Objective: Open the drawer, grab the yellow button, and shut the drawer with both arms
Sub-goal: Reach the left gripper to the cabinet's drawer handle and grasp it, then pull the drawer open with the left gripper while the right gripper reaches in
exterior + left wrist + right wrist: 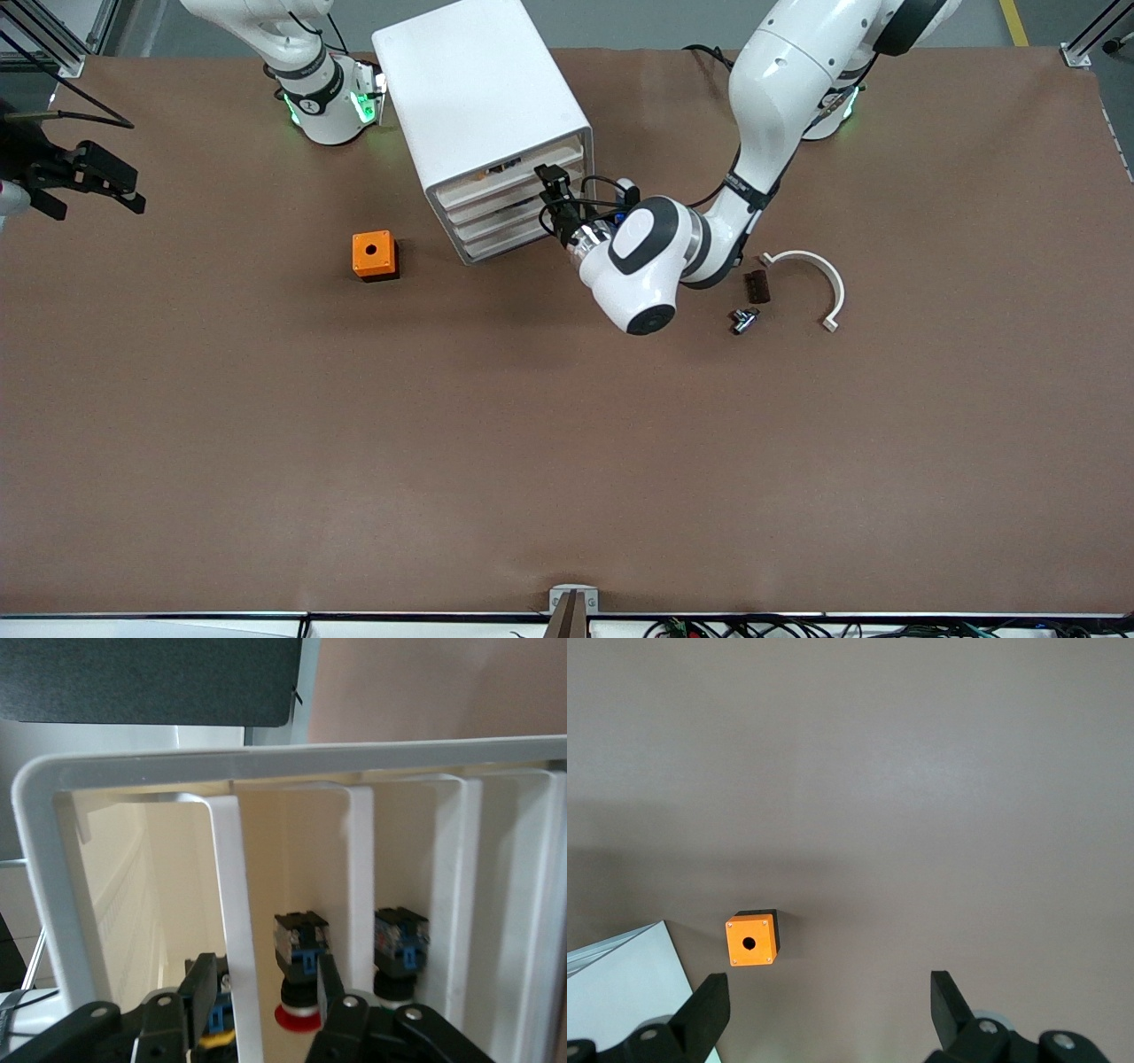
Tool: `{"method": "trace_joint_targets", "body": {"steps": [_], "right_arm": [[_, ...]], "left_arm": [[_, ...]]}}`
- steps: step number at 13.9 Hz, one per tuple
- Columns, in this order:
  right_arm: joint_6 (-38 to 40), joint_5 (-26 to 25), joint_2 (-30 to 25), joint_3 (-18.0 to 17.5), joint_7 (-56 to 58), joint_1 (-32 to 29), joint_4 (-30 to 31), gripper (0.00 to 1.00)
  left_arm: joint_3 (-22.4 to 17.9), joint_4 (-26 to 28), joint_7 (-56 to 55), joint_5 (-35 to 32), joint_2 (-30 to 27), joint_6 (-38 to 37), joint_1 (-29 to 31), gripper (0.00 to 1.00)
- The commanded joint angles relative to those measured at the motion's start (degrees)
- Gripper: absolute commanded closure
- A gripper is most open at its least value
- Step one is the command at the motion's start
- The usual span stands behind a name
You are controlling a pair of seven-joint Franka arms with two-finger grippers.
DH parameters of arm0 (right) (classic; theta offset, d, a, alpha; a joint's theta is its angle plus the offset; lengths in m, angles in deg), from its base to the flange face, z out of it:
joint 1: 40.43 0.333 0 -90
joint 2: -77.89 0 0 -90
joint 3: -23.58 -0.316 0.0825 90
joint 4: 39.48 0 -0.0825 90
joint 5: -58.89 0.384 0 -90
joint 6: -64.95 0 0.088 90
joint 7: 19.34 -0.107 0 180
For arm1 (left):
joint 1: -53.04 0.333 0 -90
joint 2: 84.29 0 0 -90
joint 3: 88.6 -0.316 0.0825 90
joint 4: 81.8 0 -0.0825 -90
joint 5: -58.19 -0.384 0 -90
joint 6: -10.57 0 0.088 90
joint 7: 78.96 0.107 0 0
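Left end effector (551,182): at the front of the cabinet (483,97), level with the drawer (514,168); in the left wrist view its fingers (205,988) are apart, one on each side of a white drawer front wall, not pressed on it.
Right end effector (97,206): waits in the air over the counter (567,461), well apart from the cabinet toward the right arm's end, close to that edge; fingers (709,1005) spread wide, nothing between them.
Counter: one brown sheet; wide bare room nearer the front camera than the cabinet.
Cabinet: one, white, rounded edges, near the edge where the bases stand, its front turned at an angle toward the front camera.
Drawers: four stacked; the drawer is the uppermost, and I cannot tell whether it is pulled out.
White arc (819,275): one, flat on the counter, well apart from the cabinet toward the left arm's end.
Orange cube (374,255): one, hole on top, near the cabinet toward the right arm's end, open counter all around it.
Dark block (756,285): one, just beside the arc.
Small switch (744,319): one, near the dark block.
Push buttons inside the cabinet: three in the left wrist view.
Button (218,1038): in the drawer, orange-yellow cap and blue part showing, half hidden by a finger.
Red-capped one (297,1014): in the next compartment.
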Motion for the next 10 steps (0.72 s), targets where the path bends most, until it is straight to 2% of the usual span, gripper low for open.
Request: {"method": "trace_joint_targets", "body": {"steps": [1,2,3,4,5,6,7,10], "right_arm": [[0.4,0.57,-0.05,-0.2,0.62,-1.91,-1.35,0.0],[0.49,0.48,0.65,-0.29,0.88,-1.91,-2.06,0.0],[0.49,-0.04,2.05,-0.38,0.71,-1.65,-2.07,0.0],[0.49,-0.13,2.93,-0.38,0.71,-1.47,-2.07,0.0],[-0.38,0.04,5.98,-0.46,0.79,-1.47,-2.07,0.0],[-0.3,0.48,10.98,-0.46,1.14,-1.65,-3.72,0.0],[-0.3,-0.04,13.11,-0.46,1.32,-1.65,-5.74,0.0],[-0.39,-0.31,16.29,-0.46,1.23,-2.0,-7.25,0.0]], "left_arm": [[-0.39,-1.22,-2.52,1.23,1.12,-1.49,-0.83,0.54],[-0.39,-1.22,-2.52,1.23,1.12,-1.58,-0.92,0.59],[-0.39,-1.22,-2.52,1.23,1.38,-1.67,-1.18,0.7],[-0.39,-1.31,-2.52,1.23,1.56,-1.67,-1.36,0.87],[-0.39,-1.39,-2.7,1.06,1.47,-1.67,-1.36,1.0],[-0.48,-1.48,-2.7,0.79,1.3,-1.76,-1.19,1.0],[-0.57,-1.57,-2.7,0.79,1.29,-1.93,-0.58,1.0],[-0.92,-2.71,-2.52,0.79,1.29,-2.11,3.8,1.0]]}}
